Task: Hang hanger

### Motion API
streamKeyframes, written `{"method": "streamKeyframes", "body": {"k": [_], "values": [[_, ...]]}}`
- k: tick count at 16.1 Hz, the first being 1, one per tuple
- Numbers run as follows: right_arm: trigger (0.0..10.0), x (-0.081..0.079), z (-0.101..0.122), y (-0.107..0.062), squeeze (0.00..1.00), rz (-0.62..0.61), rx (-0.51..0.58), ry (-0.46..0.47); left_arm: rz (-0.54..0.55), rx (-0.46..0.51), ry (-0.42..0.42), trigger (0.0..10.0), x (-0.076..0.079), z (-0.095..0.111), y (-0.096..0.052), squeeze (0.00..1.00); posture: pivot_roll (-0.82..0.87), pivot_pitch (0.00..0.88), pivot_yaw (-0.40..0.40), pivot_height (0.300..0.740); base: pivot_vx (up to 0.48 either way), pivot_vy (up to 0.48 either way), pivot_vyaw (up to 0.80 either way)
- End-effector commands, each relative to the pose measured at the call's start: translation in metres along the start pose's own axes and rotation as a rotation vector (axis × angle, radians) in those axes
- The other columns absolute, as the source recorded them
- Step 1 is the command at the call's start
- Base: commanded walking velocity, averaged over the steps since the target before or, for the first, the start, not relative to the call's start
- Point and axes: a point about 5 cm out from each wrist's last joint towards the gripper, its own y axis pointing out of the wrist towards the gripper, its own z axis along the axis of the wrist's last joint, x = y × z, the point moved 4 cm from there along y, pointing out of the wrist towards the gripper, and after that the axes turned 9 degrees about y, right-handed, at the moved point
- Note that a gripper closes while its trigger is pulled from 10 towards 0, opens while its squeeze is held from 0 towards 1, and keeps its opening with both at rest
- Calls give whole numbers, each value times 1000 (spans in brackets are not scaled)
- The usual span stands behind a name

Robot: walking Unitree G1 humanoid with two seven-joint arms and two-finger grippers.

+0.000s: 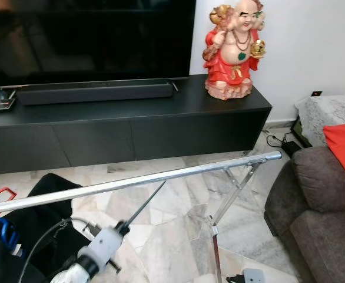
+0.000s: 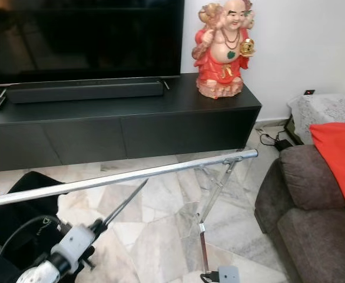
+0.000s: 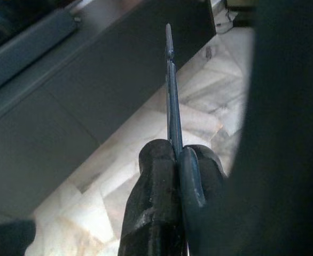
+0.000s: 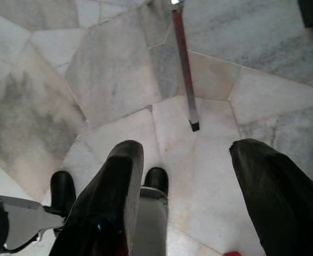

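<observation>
— Where is the hanger now?

— In my left claw. A red hanger (image 1: 0,197) and a blue hanger (image 1: 5,231) sit at the left end of the silver rail (image 1: 161,178). The blue hook seems to go over the rail, so I judge the blue one hangs there already.

— And your left claw (image 1: 159,188)?

— It points nearly level, just under the rail. Its two fingers (image 3: 170,96) are pressed together, and I see the thin dark hanger between them.

— And the right claw (image 4: 186,149)?

— It is low over the marble floor (image 4: 119,80), near a leg of the rack (image 4: 184,64). It is wide apart and holds nothing.
</observation>
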Motion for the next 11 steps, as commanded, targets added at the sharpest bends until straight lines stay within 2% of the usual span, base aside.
{"method": "streamKeyframes", "body": {"k": [1, 3, 5, 7, 10, 11], "values": [[10000, 0, -8, -1, 0, 1, -31, -7, -11, -6, -7, 10000, 2, 0, -1, 0, 46, 37, -30, 740, 0, 0, 0], [10000, 4, -12, -2, 0, -6, -45, -20, 62, 27, -52, 10000, -10, 10, 8, 0, 50, 31, -33, 740, 0, 0, 0], [10000, 8, -13, -3, 0, -7, -53, -31, 161, 27, -169, 10000, -23, 12, 13, 0, 53, 30, -39, 740, 0, 0, 0], [10000, 12, -14, -4, 0, -10, -56, -31, 217, 40, -240, 10000, -31, 15, 16, 0, 47, 41, -41, 740, 0, 0, 0], [10000, 18, -20, -6, 0, -20, -69, -32, 245, 47, -277, 10000, -35, 18, 17, 0, 51, 50, -46, 740, 0, 0, 0], [10000, 20, -22, -7, 0, -24, -74, -31, 280, 50, -332, 10000, -40, 19, 17, 0, 51, 57, -47, 740, 0, 0, 0]]}}
